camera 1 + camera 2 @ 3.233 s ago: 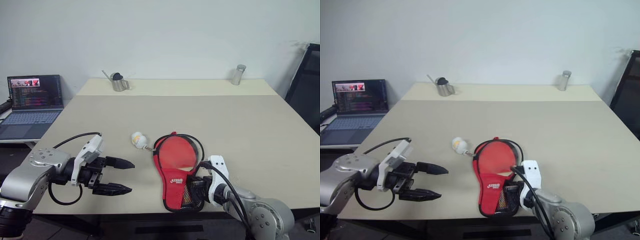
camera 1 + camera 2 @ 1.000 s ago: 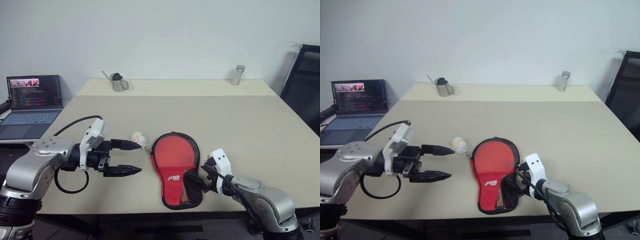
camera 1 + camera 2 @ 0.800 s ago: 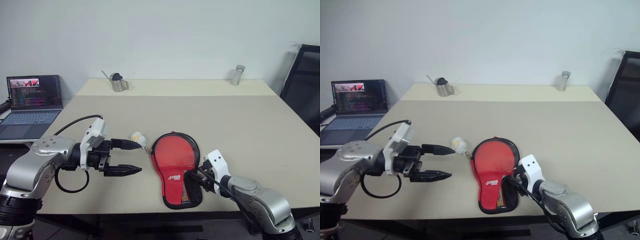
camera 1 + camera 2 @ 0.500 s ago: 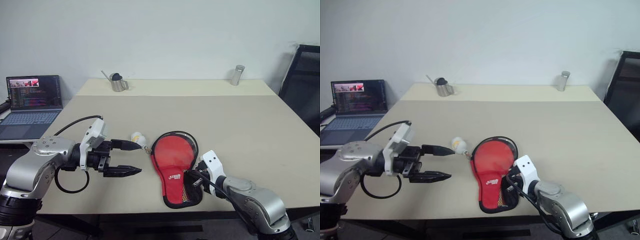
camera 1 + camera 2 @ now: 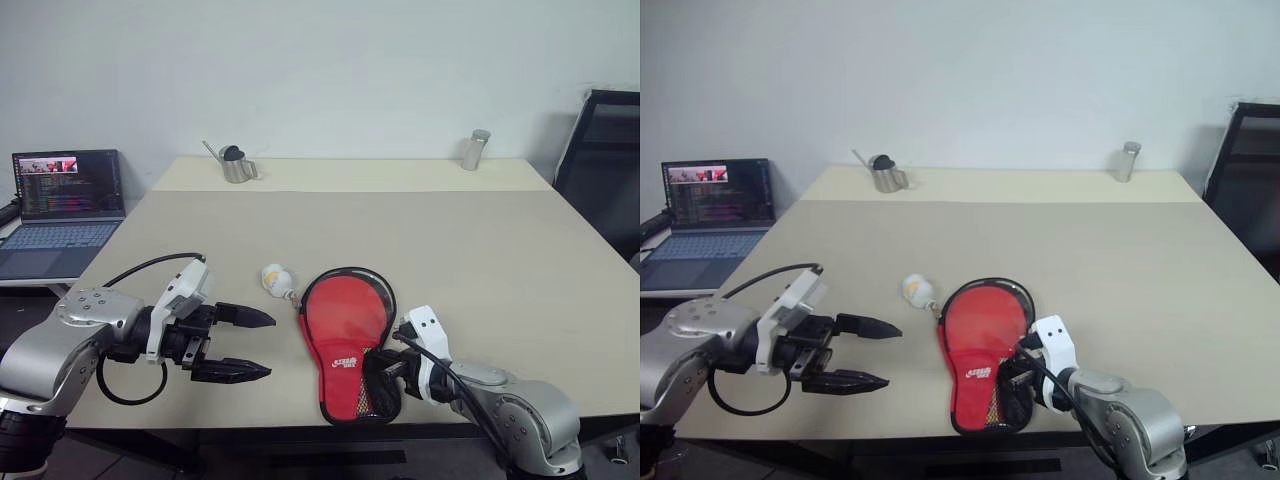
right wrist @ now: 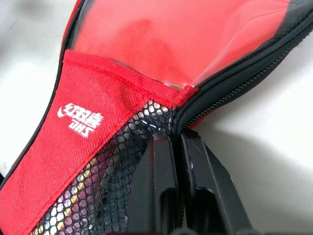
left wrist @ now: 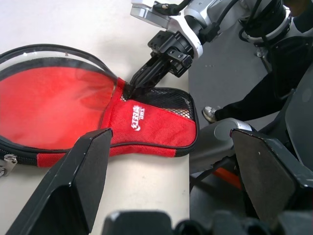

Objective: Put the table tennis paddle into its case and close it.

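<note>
The case [image 5: 345, 335] lies flat on the tabletop [image 5: 480, 250], red side up, its round end pointing away from the right pincer [image 5: 381, 371] and its narrow mesh end right at that pincer's tips. The right pincer is clamped shut on the black zipped edge of the case, where the mesh pocket [image 6: 122, 176] meets the red fabric; the wrist view shows its two black fingers [image 6: 159, 196] pressed together around that edging. A smooth red face shows through the clear window of the round part, which looks like the paddle [image 6: 186, 39] lying inside; the handle cannot be made out. A small white logo [image 6: 78, 117] sits on the red fabric just beside the pinched spot.

The left pincer [image 5: 245, 345] hangs above the tabletop, well apart from the case, with its fingers spread wide and nothing between them, pointing toward the case. A small white ball [image 5: 273, 277] rests just beyond the left pincer's tips, beside the round end of the case.

Far from both pincers, a metal cup [image 5: 238, 166] and a small tin [image 5: 474, 149] stand at the tabletop's back edge; a laptop [image 5: 60, 210] sits off beyond the left arm.
</note>
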